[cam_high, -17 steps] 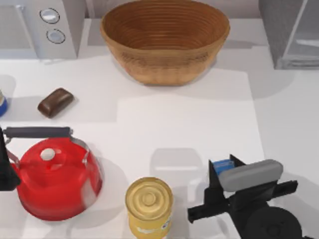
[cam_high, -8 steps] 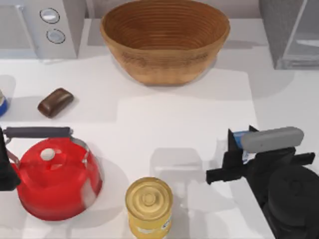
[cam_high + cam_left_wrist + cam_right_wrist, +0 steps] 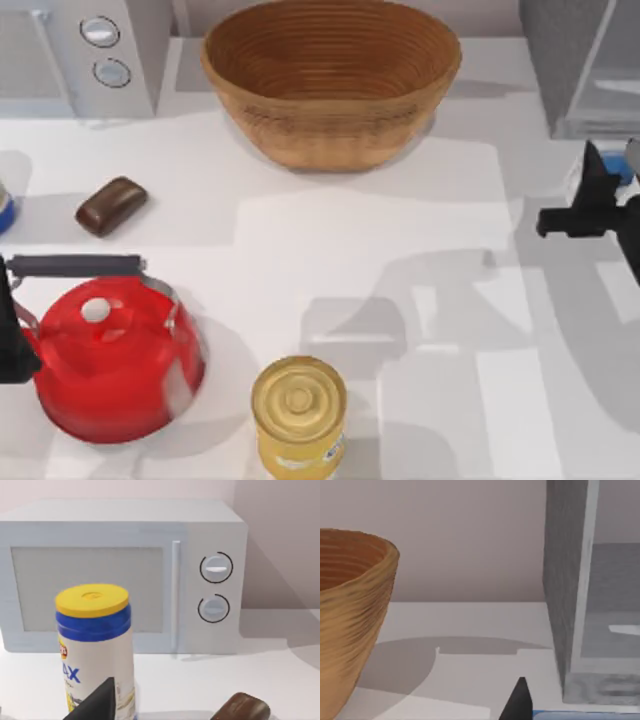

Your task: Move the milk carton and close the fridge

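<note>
Right gripper [image 3: 600, 192]: at the table's right edge in the top view, just in front of the fridge; its dark fingers sit either side of the milk carton, closed on it and carrying it
Milk carton [image 3: 612, 165]: a sliver of white and blue between those fingers, near the fridge's open front, apart from the yellow can; its blue top edge [image 3: 585, 714] peeks in at the rim of the right wrist view beside one dark fingertip [image 3: 519, 700]
Fridge [image 3: 560, 60]: grey cabinet in the far right corner, front open, pale inside visible; in the right wrist view its grey side wall [image 3: 562, 580] stands close ahead
Left gripper [image 3: 12, 340]: parked at the table's left edge, next to the red kettle; I cannot tell how far its fingers are apart
Red kettle [image 3: 115, 360]: near left, black handle across its top
Yellow can [image 3: 298, 412]: upright at the front middle
Wicker basket [image 3: 330, 80]: far middle
Microwave [image 3: 85, 55]: far left corner, two round knobs
Brown bar [image 3: 111, 205]: lying between microwave and kettle
Blue canister [image 3: 95, 645]: yellow lid, standing before the microwave in the left wrist view
</note>
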Motion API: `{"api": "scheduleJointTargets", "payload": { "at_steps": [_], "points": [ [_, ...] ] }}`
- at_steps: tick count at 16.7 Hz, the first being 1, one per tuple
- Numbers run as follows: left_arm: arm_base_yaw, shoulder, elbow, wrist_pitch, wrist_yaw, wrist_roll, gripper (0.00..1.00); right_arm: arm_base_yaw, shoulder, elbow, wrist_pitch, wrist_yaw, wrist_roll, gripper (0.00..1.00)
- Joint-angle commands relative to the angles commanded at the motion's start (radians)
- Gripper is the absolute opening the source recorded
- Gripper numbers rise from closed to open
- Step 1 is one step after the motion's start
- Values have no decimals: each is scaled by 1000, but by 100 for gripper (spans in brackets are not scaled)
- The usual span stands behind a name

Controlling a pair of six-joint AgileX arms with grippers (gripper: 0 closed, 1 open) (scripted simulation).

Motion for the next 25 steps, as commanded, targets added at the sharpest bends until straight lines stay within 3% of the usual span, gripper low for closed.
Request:
{"api": "scheduleJointTargets", "payload": {
  "at_steps": [6, 15, 25],
  "points": [
    [0, 0, 0, 0, 0, 0, 100, -271, -84, 43, -45, -198, -56, 0],
    [0, 0, 0, 0, 0, 0, 100, -300, -63, 77, -63, -222, -60, 0],
    [0, 0, 0, 0, 0, 0, 100, -428, 347, 603, -298, -358, -86, 0]
  ]
}}
